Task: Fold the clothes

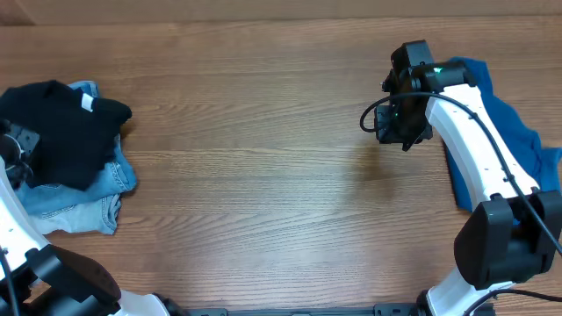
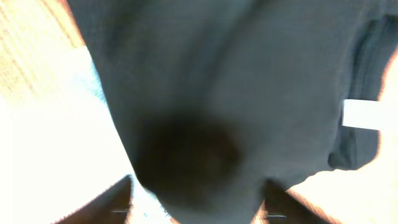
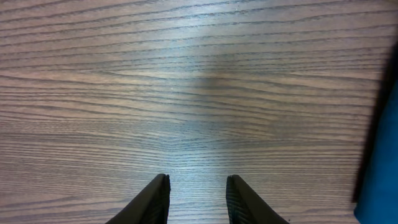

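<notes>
A crumpled black garment (image 1: 61, 132) with a white label lies at the table's far left, on top of light-blue jeans. It fills the left wrist view (image 2: 236, 81). My left gripper (image 1: 25, 151) is raised at the garment's left edge; its fingers (image 2: 199, 208) are spread wide with a bulge of black cloth between them. A teal-blue garment (image 1: 509, 132) lies at the far right, partly under my right arm, and shows at the right edge of the right wrist view (image 3: 380, 168). My right gripper (image 1: 395, 123) is open and empty over bare wood (image 3: 198, 199), just left of the teal garment.
Light-blue denim jeans (image 1: 79, 197) lie under the black garment and stick out below and to its right. The wooden table (image 1: 263, 175) spans the view between the two piles. The right arm's base stands at the bottom right.
</notes>
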Robot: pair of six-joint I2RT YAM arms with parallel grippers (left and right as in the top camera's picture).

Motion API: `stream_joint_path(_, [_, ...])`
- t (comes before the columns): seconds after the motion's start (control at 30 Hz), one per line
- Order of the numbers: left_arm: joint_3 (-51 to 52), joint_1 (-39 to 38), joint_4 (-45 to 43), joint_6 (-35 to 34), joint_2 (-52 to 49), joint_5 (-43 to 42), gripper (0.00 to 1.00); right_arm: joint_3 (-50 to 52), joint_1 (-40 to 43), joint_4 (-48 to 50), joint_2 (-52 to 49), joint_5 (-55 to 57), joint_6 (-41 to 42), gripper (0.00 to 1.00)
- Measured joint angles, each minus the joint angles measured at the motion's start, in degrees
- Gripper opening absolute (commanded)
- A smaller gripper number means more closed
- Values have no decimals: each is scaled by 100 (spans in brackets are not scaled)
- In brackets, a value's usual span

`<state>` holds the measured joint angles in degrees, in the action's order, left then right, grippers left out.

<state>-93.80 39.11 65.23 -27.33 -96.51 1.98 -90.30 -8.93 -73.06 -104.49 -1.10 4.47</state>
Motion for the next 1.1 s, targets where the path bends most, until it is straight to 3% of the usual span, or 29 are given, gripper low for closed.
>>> stream_joint_path(0.23, [0,0,39,-17,20,151,100,0,-2,0,0,2,4,34])
stream_joint_path(0.3, [0,0,11,-17,20,151,65,0,0,2,0,2,2,34])
stream_joint_path(0.33, [0,0,-37,-46,20,151,59,0,0,2,0,2,2,34])
stream_joint_path(0.43, [0,0,-94,4,20,22,93,0,0,4,0,-4,2,34])
stream_joint_path(0.47, [0,0,-164,155,20,-214,97,0,0,20,0,-17,0,38])
stream_joint_path(0.5, [0,-2,-210,337,20,-459,97,0,0,37,0,-20,2,47])
stream_joint_path(0.6, [0,-166,-258,1128,20,-1143,100,0,0,299,0,-317,9,89])
stream_joint_path(0.63, [0,-317,-275,1338,20,-1241,100,0,0,409,0,-492,-2,99])
stream_joint_path(0.7, [0,-734,-317,1845,20,-1414,100,9,0,638,0,-737,35,100])
stream_joint_path(0.73, [-11,-1375,-409,2363,20,-1471,100,11,0,911,0,-962,-13,100])
stream_joint_path(0.83, [-11,-2549,-660,2949,20,-1526,100,28,0,1499,-2,-905,-162,100])
stream_joint_path(0.93, [-13,-2962,-796,3034,31,-1506,100,-122,0,1364,-28,-442,-212,100])
stream_joint_path(1.1, [-33,-3003,-232,3143,192,-1506,100,-748,0,798,299,-293,-101,100])
